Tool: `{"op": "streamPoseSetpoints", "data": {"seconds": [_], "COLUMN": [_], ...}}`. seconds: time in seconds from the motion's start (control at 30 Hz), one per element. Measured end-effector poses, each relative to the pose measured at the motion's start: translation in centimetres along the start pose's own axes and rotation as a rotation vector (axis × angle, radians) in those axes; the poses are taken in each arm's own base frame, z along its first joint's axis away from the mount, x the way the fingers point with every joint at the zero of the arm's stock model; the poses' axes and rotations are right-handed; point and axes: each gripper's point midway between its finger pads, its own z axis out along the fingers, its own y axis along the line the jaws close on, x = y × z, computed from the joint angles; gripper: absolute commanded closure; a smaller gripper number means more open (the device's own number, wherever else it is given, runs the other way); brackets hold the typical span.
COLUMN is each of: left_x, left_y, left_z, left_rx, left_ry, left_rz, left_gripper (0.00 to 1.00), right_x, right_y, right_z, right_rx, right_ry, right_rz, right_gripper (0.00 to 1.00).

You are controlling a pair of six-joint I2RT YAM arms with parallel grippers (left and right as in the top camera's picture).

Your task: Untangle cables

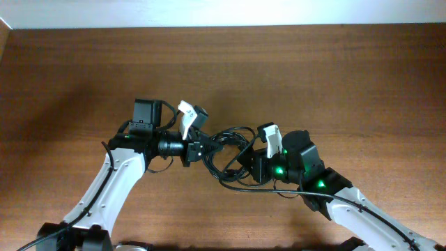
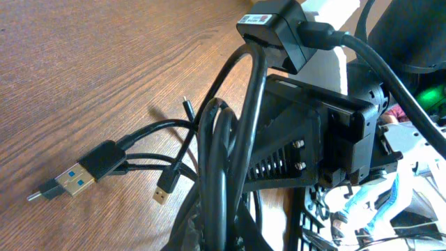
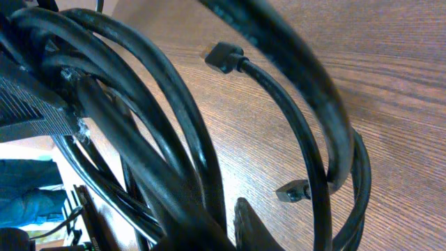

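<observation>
Black cables (image 1: 226, 139) span left–right between the arms: left pincer (image 1: 202, 148) clenched on them — right pincer (image 1: 245, 162) closure cannot be told.

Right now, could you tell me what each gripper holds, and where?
Left gripper grips the cables by their bunched loops; right gripper: cannot be told.

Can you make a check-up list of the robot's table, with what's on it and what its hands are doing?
Surface: brown wooden table.
Job's things: black cables bunched in loops between the two hands; a USB plug hangs above the wood.
Clutter: nothing seen.
Hands: left hand shut on the cables; right hand at the bundle, open or shut cannot be told.
Cables: a thicker black wire runs from the right arm's camera.
Surroundings: pale strip beyond the table's far edge.
</observation>
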Motion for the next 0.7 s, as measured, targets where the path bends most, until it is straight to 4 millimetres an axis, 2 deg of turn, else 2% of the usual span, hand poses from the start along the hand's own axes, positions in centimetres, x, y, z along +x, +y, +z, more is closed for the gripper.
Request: {"op": "streamPoseSetpoints", "data": {"seconds": [0.13,0.27,0.33,0.4,0.57,0.63,0.7], "left_x": [0.2,0.8,1.4,1.7,1.8,1.6,1.5], "left_y": [-0.1,-0.3,-0.6,-0.7,-0.9,-1.4,-1.7], "left_z": [0.1,0.2,0.2,0.2,0.2,0.2,0.2], "left_rx": [0.004,0.009,0.012,0.011,0.013,0.041,0.061], "left_ry": [0.007,0.028,0.046,0.056,0.063,0.066,0.068], "left_rz": [-0.008,-0.06,-0.18,-0.336,-0.684,-0.776,-0.832], "left_gripper": [1.0,1.0,1.0,0.95,0.93,0.85,0.48], "right_x": [0.6,0.7,0.7,0.8,0.9,1.0,1.1], "right_y": [-0.8,-1.5,-1.8,-2.0,-2.5,-2.8,-3.4], "right_z": [0.0,0.0,-0.1,-0.1,-0.2,-0.2,-0.4], "right_rx": [0.044,0.087,0.103,0.117,0.145,0.163,0.197], "right_ry": [0.023,0.021,0.021,0.02,0.025,0.031,0.032], "right_rz": [0.015,0.003,-0.021,-0.026,-0.048,-0.046,-0.042], "right_gripper": [0.96,0.96,0.96,0.96,0.96,0.96,0.96]}}
